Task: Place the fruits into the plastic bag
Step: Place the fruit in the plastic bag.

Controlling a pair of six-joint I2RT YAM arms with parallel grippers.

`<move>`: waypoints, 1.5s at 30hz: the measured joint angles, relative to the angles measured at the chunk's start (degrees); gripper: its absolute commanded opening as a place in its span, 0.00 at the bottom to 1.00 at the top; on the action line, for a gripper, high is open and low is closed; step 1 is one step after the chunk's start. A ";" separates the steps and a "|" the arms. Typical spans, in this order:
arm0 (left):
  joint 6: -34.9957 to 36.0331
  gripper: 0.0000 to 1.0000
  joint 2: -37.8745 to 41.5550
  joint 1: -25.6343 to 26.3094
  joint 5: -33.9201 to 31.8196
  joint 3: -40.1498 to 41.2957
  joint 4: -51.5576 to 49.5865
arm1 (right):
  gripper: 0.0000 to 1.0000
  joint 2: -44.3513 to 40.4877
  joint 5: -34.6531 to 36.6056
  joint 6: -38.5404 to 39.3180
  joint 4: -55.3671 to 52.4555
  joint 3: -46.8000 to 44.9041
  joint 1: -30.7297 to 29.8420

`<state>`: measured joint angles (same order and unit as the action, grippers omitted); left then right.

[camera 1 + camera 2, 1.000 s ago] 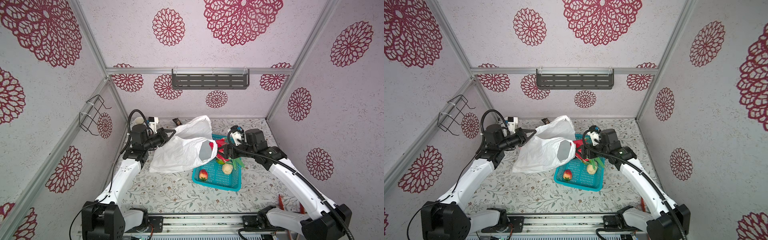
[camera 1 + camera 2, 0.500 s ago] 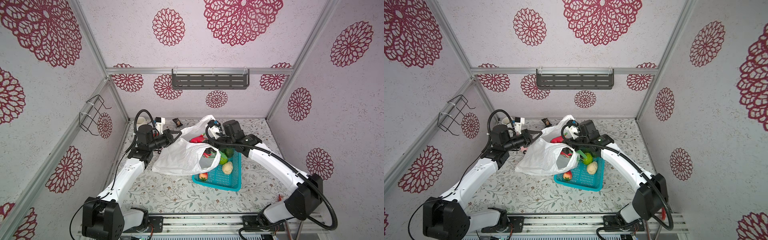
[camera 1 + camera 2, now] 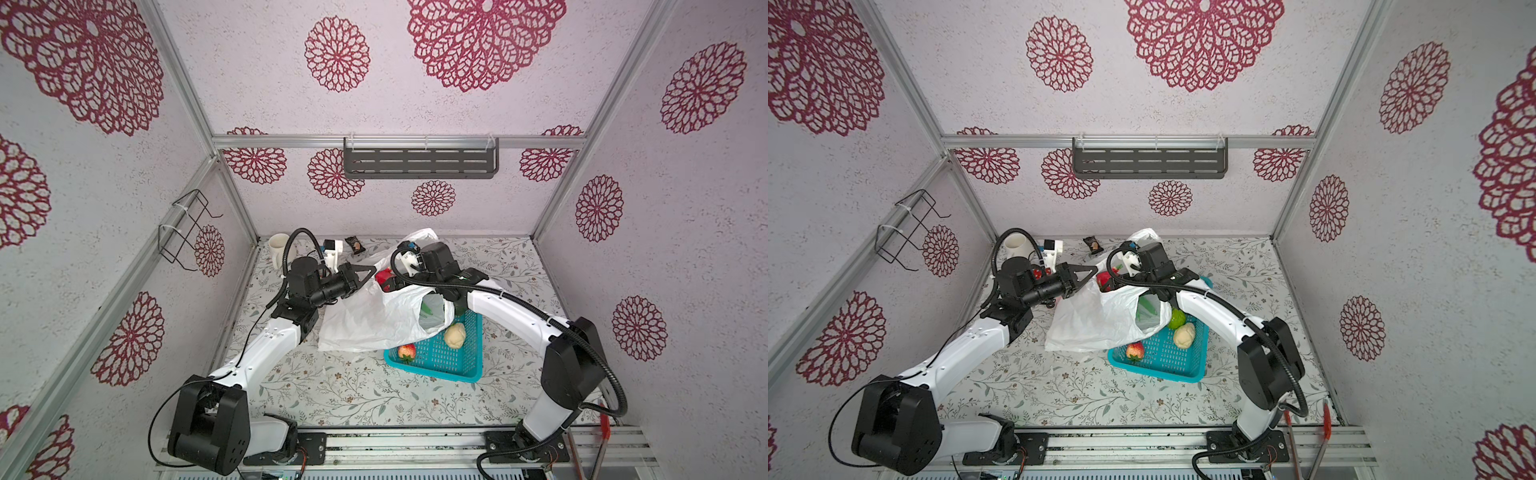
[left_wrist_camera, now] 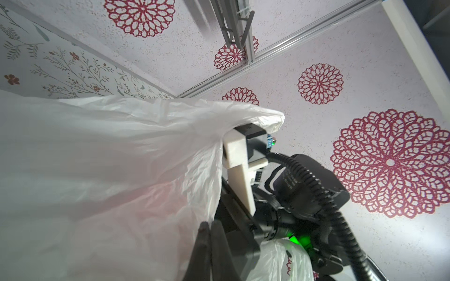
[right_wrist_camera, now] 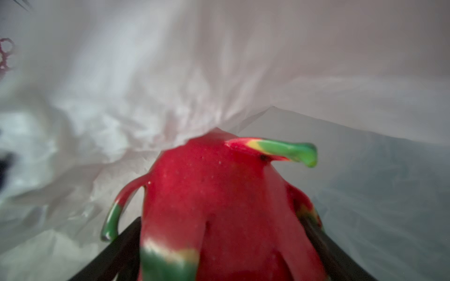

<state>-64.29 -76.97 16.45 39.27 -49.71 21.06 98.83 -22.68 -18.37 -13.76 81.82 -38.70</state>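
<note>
Nearest you, the teal basket (image 3: 440,355) sits on the floral tabletop (image 3: 353,395) w/ a strawberry (image 3: 406,351) in its front-left corner and a cream lumpy ball (image 3: 455,334) further in. A glossy green fruit (image 3: 1176,318) lies just behind that, partly under the right arm (image 3: 1208,307). The plastic bag (image 3: 365,320) slumps to the basket's left, its lower edge draped over the basket rim. A long green piece (image 3: 1144,309) shows at its basket-side end; can't tell if thru the plastic or an opening. Above the bag, your left gripper (image 3: 368,275) is pinched fully closed on the bag's top edge, that edge lifted off the table. The left wrist view shows the fingers (image 4: 214,248) together w/ plastic gathered at them. Your right gripper (image 5: 219,245) has its jaws wide but clamped on a red dragon fruit (image 5: 219,206), at the bag's mouth, white plastic all round it in the right wrist view. Further back: a cream mug (image 3: 277,249) and a small dark packet (image 3: 355,244) near the rear wall (image 3: 374,216), and a grey shelf (image 3: 419,163) mounted on it.
</note>
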 measured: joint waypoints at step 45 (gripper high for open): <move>-6.49 0.00 7.45 -0.59 -3.21 15.04 9.68 | 0.42 2.95 19.02 1.75 -11.08 1.60 2.21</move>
<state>-70.78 -69.52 15.86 36.05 -34.68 30.74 101.78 -3.66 -16.62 -24.84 83.42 -36.49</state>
